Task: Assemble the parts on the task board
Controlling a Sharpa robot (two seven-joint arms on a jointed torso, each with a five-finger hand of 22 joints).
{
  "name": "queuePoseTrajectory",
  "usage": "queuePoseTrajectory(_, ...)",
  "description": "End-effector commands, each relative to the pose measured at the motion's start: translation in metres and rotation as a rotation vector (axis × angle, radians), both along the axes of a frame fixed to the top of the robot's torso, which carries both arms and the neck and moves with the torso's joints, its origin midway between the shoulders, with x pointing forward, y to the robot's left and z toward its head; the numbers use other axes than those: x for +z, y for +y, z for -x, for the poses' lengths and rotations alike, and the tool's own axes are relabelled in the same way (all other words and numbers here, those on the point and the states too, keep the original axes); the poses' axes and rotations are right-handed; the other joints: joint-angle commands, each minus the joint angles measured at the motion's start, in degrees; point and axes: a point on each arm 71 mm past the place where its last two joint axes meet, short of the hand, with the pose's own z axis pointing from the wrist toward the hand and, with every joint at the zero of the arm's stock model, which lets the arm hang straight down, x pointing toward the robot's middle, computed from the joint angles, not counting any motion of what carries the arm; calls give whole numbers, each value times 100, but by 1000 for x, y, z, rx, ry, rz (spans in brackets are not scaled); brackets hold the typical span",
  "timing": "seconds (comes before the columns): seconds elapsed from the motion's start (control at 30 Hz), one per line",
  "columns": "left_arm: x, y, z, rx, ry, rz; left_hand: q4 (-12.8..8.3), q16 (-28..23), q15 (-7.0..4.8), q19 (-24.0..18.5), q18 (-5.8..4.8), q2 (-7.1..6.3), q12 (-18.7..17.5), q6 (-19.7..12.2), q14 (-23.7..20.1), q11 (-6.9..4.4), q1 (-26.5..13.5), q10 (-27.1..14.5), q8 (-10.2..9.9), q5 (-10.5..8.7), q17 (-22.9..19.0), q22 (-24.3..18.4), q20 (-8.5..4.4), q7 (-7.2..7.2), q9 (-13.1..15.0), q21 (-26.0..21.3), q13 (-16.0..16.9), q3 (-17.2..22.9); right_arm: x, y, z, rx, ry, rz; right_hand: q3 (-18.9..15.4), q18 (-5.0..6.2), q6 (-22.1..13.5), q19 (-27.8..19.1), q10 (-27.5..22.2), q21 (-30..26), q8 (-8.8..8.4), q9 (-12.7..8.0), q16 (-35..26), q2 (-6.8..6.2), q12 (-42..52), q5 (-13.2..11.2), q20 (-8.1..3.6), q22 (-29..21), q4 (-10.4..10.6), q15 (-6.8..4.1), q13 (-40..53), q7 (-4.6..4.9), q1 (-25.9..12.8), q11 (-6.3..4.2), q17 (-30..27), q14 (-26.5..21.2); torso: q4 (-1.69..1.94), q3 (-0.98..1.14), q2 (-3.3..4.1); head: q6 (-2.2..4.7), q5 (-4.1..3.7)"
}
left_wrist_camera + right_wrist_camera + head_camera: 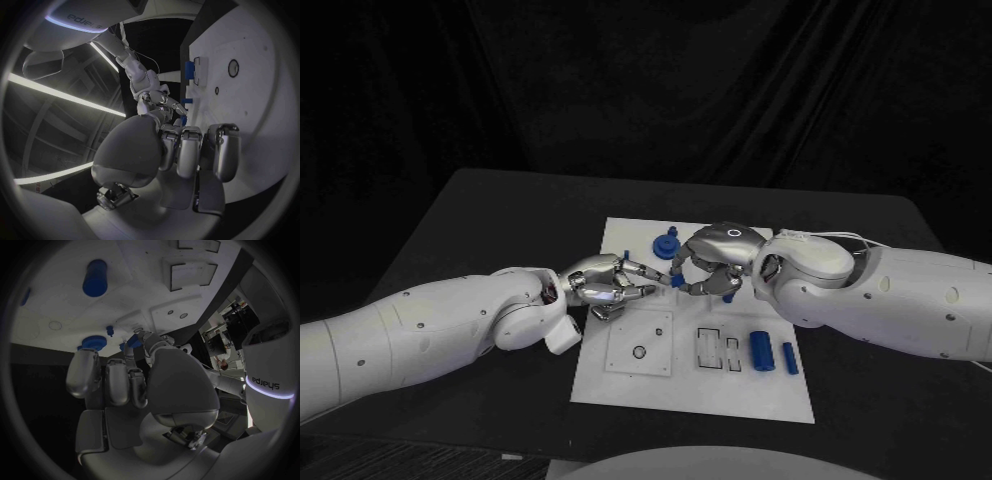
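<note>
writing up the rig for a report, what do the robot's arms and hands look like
Both arms are smooth white shells with small dark screw dots. The left hand and right hand are silver metal with segmented fingers and darker joints. The right wrist carries a glowing ring light and thin pale cables. The wrist views show a lit band and lettering on the robot's body.

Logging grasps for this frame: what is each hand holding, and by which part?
The right hand pinches a small blue part at its fingers; which end cannot be told. The left hand holds nothing.
</note>
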Motion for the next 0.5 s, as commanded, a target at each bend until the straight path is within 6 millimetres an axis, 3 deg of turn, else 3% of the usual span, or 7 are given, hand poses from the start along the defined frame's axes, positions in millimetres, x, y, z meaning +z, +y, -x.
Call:
queuePoseTrajectory(0.03, 0, -2, 1, -8, 5, 5, 13, 15, -37, -37, 22, -2, -7, -23, 584, -43, -58, 598, -20, -13, 1508, 877, 11, -3, -5, -29, 1503, 25, -2, 1, 1, 6, 5, 8, 11, -15, 80, 12, 615, -2, -8, 200, -14, 50, 14, 34, 37, 936, 31, 30, 1507, -56, -22, 42, 253, 350, 0, -2, -1, -7, 1)
queuePoseTrajectory(0.5, -3, -3, 0, -12, 18, -10, -4, 15, -43, -53, 25, 2, -7, -131, 584, -49, -75, 598, -69, -20, 1508, 872, 5, -8, -23, -34, 1503, 57, -1, 4, 2, 15, -3, -5, 24, -15, 81, 14, 615, 2, -26, 175, -20, 45, 14, 42, 38, 937, 33, 29, 1507, -56, -23, 40, 247, 349, 1, 1, 1, -30, -9)
